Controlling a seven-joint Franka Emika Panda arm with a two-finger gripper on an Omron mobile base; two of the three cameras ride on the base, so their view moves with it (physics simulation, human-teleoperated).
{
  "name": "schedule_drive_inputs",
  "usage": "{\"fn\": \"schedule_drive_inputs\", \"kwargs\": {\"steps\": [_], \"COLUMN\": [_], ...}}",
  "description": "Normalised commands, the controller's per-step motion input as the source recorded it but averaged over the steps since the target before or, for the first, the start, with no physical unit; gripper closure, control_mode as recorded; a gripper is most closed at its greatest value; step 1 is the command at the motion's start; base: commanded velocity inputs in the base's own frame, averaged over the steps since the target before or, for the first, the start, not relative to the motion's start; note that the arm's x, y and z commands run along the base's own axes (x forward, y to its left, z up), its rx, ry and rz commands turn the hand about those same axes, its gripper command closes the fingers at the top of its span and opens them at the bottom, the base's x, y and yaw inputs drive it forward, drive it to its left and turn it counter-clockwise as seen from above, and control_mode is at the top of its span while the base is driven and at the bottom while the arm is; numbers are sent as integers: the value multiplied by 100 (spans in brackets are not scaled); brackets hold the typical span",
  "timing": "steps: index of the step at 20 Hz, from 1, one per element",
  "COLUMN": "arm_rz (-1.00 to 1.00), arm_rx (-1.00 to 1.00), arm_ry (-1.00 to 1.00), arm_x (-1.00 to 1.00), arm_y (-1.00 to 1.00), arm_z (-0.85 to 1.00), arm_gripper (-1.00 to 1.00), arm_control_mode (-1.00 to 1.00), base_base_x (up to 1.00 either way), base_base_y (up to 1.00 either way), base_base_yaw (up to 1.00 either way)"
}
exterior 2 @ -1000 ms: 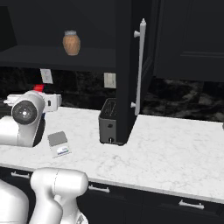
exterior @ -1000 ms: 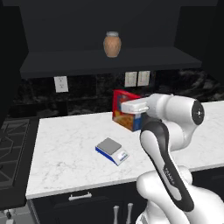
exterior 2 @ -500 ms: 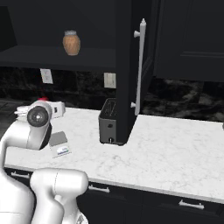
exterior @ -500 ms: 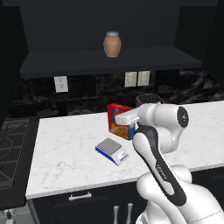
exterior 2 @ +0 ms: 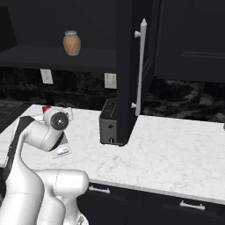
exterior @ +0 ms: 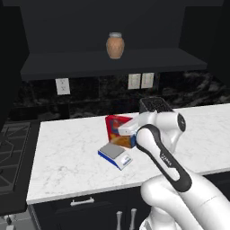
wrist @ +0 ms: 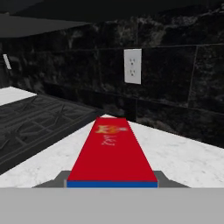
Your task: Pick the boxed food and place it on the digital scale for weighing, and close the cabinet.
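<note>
Carrying the box [exterior: 117, 128] toward the scale [exterior: 115, 154], by the look of it: first half of the task in hand, cabinet door [exterior 2: 131, 66] standing open. Taking the scale as landmark and going left to right in the left base view: left of the scale, bare white bench [exterior: 67, 152], then a dark stovetop [exterior: 11, 152] beyond the bench edge. Directly behind and just above the scale, the red box, upright, blue patch low on its front, half covered by the white hand. Whether the box's bottom edge touches the platform or hangs just over it: cannot tell. Right of the scale, the arm's wrist and a black toaster [exterior: 155, 106] further back. High above the scale, a tan jar [exterior: 115, 45] on the shelf.

Fingers: hidden behind the wrist in both base views; in the hand view, the box's red top face [wrist: 111, 153] running forward from the bottom edge, with a grey finger showing on each side, closed against it.

Next move, as a judgement: lowering the box squarely onto the grey platform, checking it sits flat before letting go, then swinging over to the door with the long silver handle [exterior 2: 141, 66] well right of the scale and pushing it shut.

Writing: a yellow-orange logo on the box top, too blurred to read. Small print on the scale's front [exterior 2: 63, 152], unreadable.
</note>
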Motion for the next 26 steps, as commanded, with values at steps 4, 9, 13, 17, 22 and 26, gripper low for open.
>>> {"fn": "schedule_drive_inputs", "kwargs": {"steps": [4, 9, 13, 17, 22, 26], "arm_rz": [9, 8, 5, 5, 5, 1], "arm_rx": [2, 8, 0, 0, 0, 0], "arm_ry": [-5, -2, 3, 4, 1, 0], "arm_x": [23, 36, 37, 35, 30, 29], "arm_y": [6, 1, 18, 6, 9, 5], "arm_z": [-45, -51, -33, -41, -44, -34], "arm_gripper": [100, 100, 100, 100, 100, 100], "arm_control_mode": [-100, -100, -100, -100, -100, -100], "base_base_x": [0, 0, 0, 0, 0, 0], "base_base_y": [0, 0, 0, 0, 0, 0], "base_base_yaw": [0, 0, 0, 0, 0, 0]}}
